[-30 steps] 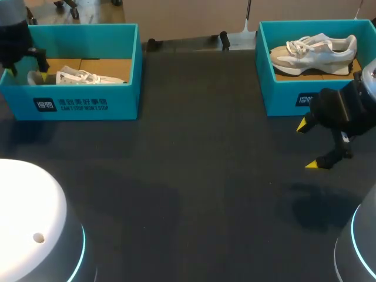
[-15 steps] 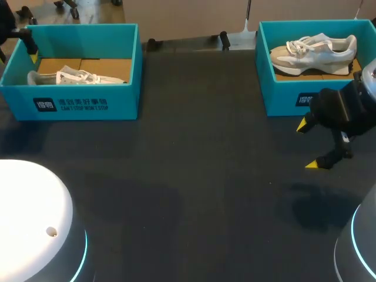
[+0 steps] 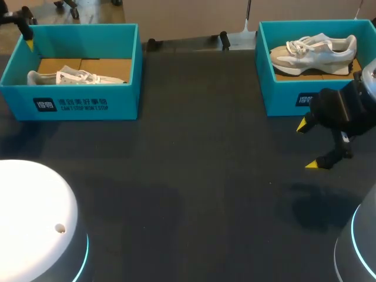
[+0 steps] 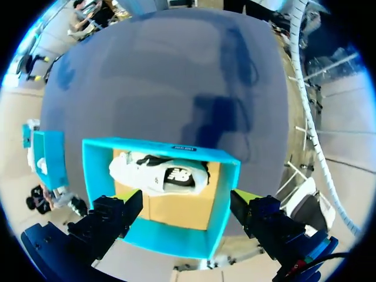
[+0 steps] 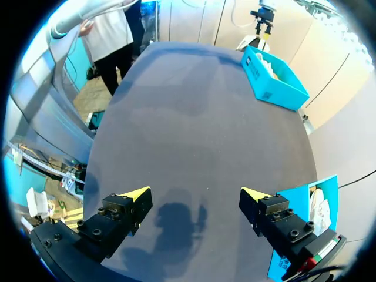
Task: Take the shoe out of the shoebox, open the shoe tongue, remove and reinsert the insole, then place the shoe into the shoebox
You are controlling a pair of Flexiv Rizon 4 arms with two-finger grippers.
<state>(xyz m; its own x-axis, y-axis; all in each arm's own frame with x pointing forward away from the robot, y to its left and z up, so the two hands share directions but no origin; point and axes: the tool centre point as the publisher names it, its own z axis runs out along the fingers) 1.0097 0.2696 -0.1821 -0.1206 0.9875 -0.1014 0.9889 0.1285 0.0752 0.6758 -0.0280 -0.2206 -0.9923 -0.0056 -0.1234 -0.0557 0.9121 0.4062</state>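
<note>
Care now: raise the wide-open, empty left gripper (image 4: 188,198) away from the white lace-up sneaker (image 4: 158,173) lying in the teal cardboard shoebox (image 4: 170,239) at the table's (image 3: 194,176) far-left corner; right gripper (image 3: 307,145) hangs open, empty.

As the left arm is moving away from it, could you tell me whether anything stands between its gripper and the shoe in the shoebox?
Nothing visible does: the left gripper hangs open above the open-topped shoebox, and the shoe lies uncovered on its floor.
</note>
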